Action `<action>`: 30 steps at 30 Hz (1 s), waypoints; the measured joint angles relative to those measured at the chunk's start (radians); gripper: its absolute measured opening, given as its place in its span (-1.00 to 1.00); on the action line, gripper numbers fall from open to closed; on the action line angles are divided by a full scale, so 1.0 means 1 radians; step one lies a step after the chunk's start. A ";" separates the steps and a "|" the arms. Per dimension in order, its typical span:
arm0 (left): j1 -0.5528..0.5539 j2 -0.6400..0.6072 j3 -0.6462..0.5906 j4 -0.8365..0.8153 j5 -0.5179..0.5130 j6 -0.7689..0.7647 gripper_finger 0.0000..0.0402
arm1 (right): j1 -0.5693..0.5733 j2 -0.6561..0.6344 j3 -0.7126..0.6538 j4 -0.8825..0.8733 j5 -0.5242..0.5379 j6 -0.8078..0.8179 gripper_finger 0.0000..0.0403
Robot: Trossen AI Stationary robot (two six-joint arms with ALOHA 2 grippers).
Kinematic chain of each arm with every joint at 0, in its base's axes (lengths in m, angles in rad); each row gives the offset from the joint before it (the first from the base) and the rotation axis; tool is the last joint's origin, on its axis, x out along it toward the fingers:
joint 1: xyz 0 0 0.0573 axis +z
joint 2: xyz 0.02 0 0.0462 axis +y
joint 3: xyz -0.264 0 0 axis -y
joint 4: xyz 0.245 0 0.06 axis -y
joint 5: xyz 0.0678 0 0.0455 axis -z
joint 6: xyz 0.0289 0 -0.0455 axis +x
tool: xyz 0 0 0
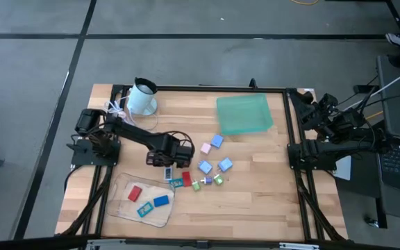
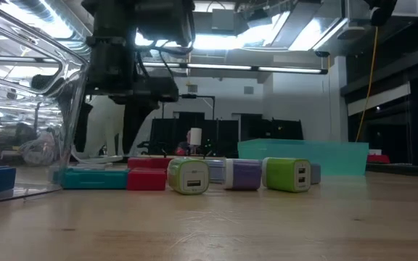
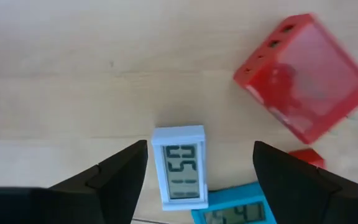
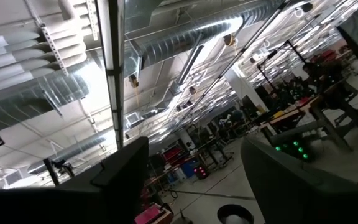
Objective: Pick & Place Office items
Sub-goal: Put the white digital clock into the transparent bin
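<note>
Left gripper (image 3: 194, 171): fingers spread wide, empty, straddling one white clock (image 3: 179, 174) mid-table. Clear tray (image 1: 120, 208), near front-left corner: three office items (image 1: 148, 201). Loose pieces (image 1: 210, 167) mid-table: roughly ten. Right gripper (image 4: 194, 180): parked at right edge, open, empty

We see a pale wooden table (image 1: 255, 187) with a smooth, matt grain. The red block (image 3: 306, 78) looks like glossy plastic, and so does the white clock (image 3: 179, 167). The tray (image 1: 120, 208) is clear, shiny plastic. The green bin (image 1: 243, 114) looks translucent and matt. The mug (image 1: 142, 97) is glossy white.
</note>
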 joint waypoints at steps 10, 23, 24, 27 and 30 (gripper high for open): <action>-0.060 0.094 -0.003 0.047 0.031 -0.069 0.39 | 0.000 0.000 0.000 -0.016 -0.049 0.031 0.29; -0.085 0.106 -0.077 0.132 0.010 -0.057 -0.07 | 0.000 0.000 0.000 -0.030 -0.050 0.078 0.29; -0.082 0.106 -0.077 0.135 0.014 -0.042 -0.16 | 0.000 0.000 0.000 -0.030 -0.050 0.078 0.29; -0.071 0.105 -0.078 0.134 0.014 0.005 -0.29 | 0.000 0.000 0.000 -0.031 -0.042 0.075 0.29; -0.058 0.104 -0.078 0.134 0.018 0.042 -0.29 | 0.000 0.000 0.000 -0.032 -0.028 0.074 0.29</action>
